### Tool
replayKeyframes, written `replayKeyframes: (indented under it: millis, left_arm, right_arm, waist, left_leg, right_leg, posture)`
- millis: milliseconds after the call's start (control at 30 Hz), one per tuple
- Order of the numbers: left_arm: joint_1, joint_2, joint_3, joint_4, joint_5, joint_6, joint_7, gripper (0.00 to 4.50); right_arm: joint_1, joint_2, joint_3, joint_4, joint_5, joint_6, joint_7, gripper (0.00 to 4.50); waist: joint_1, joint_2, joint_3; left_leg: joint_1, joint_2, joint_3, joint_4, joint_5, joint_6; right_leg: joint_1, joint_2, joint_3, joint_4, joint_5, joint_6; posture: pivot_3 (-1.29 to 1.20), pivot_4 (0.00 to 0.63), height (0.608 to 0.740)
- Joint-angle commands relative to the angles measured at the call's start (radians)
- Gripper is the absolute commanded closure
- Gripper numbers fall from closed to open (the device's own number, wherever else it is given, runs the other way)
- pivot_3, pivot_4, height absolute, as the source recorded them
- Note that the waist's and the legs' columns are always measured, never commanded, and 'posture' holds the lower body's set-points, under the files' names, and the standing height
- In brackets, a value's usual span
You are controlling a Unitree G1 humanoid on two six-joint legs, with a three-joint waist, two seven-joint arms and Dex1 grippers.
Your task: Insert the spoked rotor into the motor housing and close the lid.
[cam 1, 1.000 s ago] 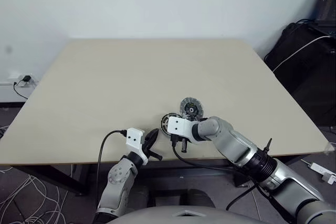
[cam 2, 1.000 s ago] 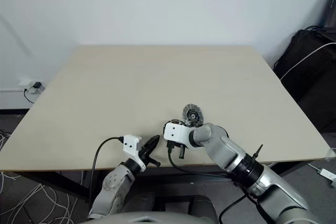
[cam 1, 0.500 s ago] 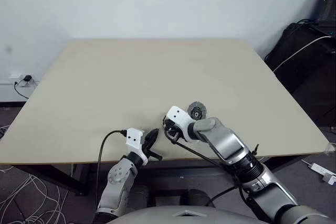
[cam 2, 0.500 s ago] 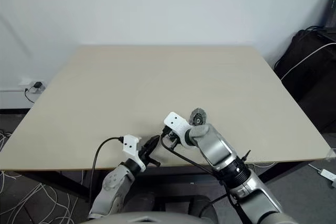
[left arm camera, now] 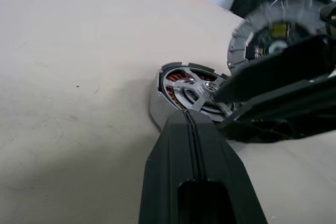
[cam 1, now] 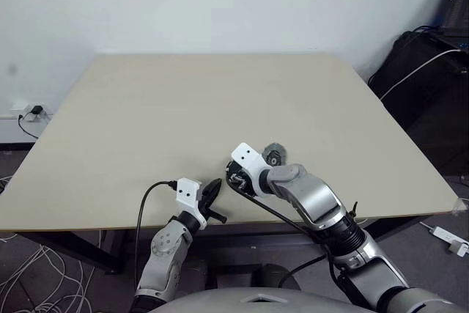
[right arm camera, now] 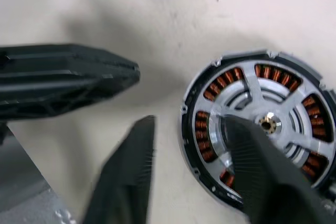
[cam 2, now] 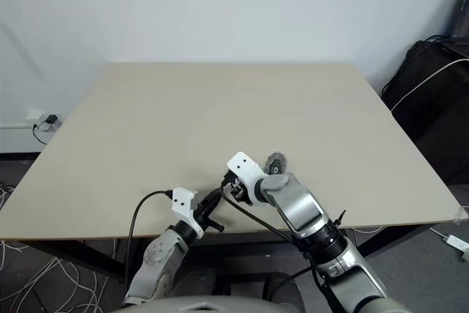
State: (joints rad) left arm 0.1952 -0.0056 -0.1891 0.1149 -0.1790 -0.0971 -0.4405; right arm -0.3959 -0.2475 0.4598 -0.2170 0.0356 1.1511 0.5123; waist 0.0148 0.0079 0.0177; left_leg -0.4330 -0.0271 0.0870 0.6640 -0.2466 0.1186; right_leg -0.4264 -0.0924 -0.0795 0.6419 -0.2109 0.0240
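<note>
The motor housing (right arm camera: 275, 74), a grey puck ringed with copper windings, lies near the table's front edge. The spoked rotor (right arm camera: 254, 90) sits inside it. My right gripper (right arm camera: 187, 120) hangs open right over it. One finger (right arm camera: 262, 171) is above the rotor, the other (right arm camera: 126, 182) above bare table beside the rim. In the left eye view this gripper (cam 1: 234, 177) covers most of the housing. The lid (cam 1: 274, 155) rests just beyond the right wrist and looks tilted, its ribbed face (left arm camera: 278, 30) toward the left wrist camera. My left gripper (cam 1: 214, 190) is shut and empty, its tip close to the housing wall (left arm camera: 160, 95).
The table's front edge (cam 1: 110, 218) runs just under both grippers. Wide bare tabletop (cam 1: 220, 100) stretches behind the parts. Black bags and cables (cam 1: 432, 86) stand off the table's right side.
My right wrist has rolled and swung from the housing's near side to above it, and its fingers have opened. The lid sits slightly further right. The left gripper has not moved.
</note>
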Motion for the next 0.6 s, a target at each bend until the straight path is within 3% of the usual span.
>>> replayKeyframes:
  millis: [33, 200, 333, 500, 600]
  left_arm:
    - [-0.012, -0.007, -0.002, -0.012, -0.012, -0.020, -0.010, 4.50]
    - [-0.012, -0.007, -0.007, -0.012, -0.012, -0.018, -0.014, 4.50]
    - [-0.014, -0.005, -0.010, -0.014, -0.013, -0.013, -0.022, 4.50]
    - [-0.014, 0.004, -0.013, -0.021, -0.011, -0.006, -0.037, 4.50]
    - [-0.011, 0.012, -0.017, -0.031, -0.009, -0.003, -0.042, 4.50]
  right_arm:
    - [-0.018, 0.039, -0.066, -0.054, 0.024, -0.034, -0.035, 1.81]
    - [-0.027, 0.127, -0.161, -0.089, 0.055, -0.100, -0.100, 1.81]
    - [-0.027, 0.210, -0.252, -0.102, 0.052, -0.231, -0.200, 2.71]
    - [-0.014, 0.211, -0.325, -0.117, -0.028, -0.396, -0.354, 4.41]
    - [0.017, 0.177, -0.375, -0.139, -0.064, -0.450, -0.412, 4.46]
  waist:
    - [0.000, 0.000, 0.000]
    - [0.000, 0.000, 0.000]
    - [0.000, 0.000, 0.000]
    - [0.000, 0.001, 0.000]
    - [0.001, 0.001, 0.000]
  left_leg:
    - [0.000, 0.000, 0.000, 0.000, 0.000, 0.000]
    - [0.000, 0.000, 0.000, 0.000, 0.000, 0.000]
    - [0.000, 0.000, 0.000, -0.001, 0.000, 0.000]
    - [0.000, 0.000, 0.000, -0.001, 0.001, -0.001]
    - [0.000, 0.000, 0.001, -0.002, 0.001, -0.002]
  right_leg:
    - [0.000, 0.000, 0.000, 0.000, 0.000, 0.000]
    - [0.000, 0.000, 0.000, 0.000, 0.000, 0.000]
    - [0.000, 0.001, 0.000, 0.000, 0.000, 0.000]
    - [0.000, 0.001, 0.000, 0.000, 0.000, 0.000]
    - [0.000, 0.001, 0.000, 0.000, 0.000, 0.000]
  posture:
    - [0.00, 0.000, 0.740]
    - [0.00, 0.000, 0.740]
    - [0.00, 0.000, 0.740]
    - [0.00, 0.000, 0.740]
    - [0.00, 0.000, 0.740]
